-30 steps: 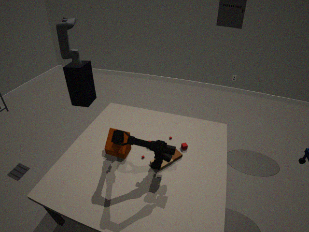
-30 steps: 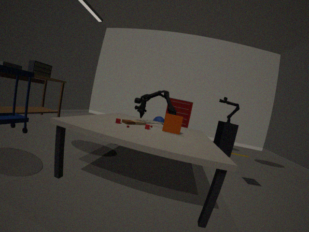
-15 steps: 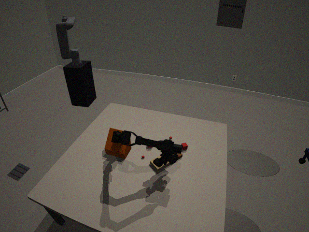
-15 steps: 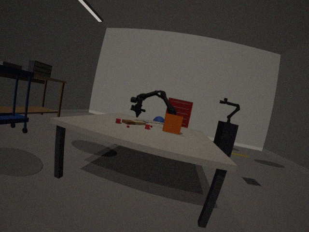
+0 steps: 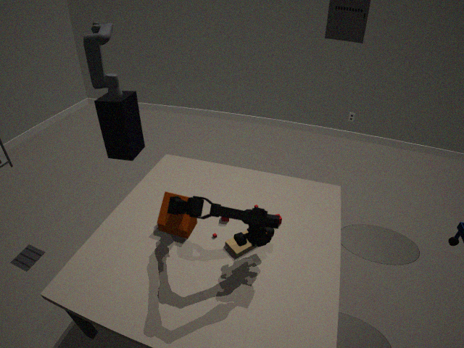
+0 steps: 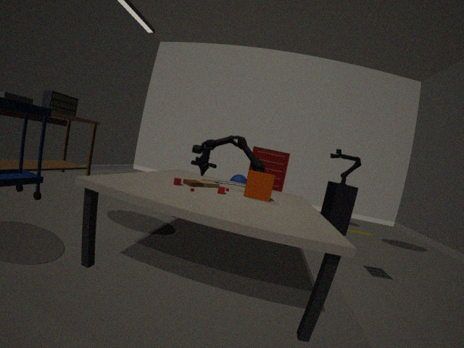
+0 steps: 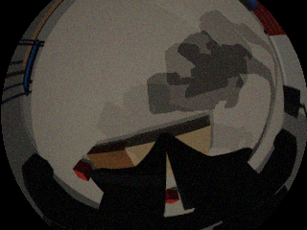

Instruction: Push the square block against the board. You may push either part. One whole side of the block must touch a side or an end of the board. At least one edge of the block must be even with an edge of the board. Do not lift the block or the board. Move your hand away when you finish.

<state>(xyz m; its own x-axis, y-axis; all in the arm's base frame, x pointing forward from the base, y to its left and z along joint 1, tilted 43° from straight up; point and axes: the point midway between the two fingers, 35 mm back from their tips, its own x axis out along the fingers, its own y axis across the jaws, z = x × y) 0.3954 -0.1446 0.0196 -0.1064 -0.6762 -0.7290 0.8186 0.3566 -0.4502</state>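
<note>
The tan board (image 5: 234,246) (image 6: 212,185) (image 7: 196,140) lies flat on the table. The brown square block (image 6: 190,183) (image 7: 111,159) lies at its far end; in the top view the arm hides the block. In the wrist view one side of the block meets the board's end with no visible gap, and their long outer edges run in about one line. The parts of both nearest the hand are hidden. My gripper (image 6: 202,174) (image 7: 164,136) is shut and empty, with its tips a little above the two parts in the exterior view.
An orange box (image 5: 167,220) (image 6: 258,185) stands by the arm's base. Red cubes (image 5: 225,219) (image 6: 221,190) (image 7: 172,195) of different sizes lie around the parts; one red cube (image 6: 177,181) (image 7: 82,170) is near the block. A blue dome (image 6: 238,178) is behind.
</note>
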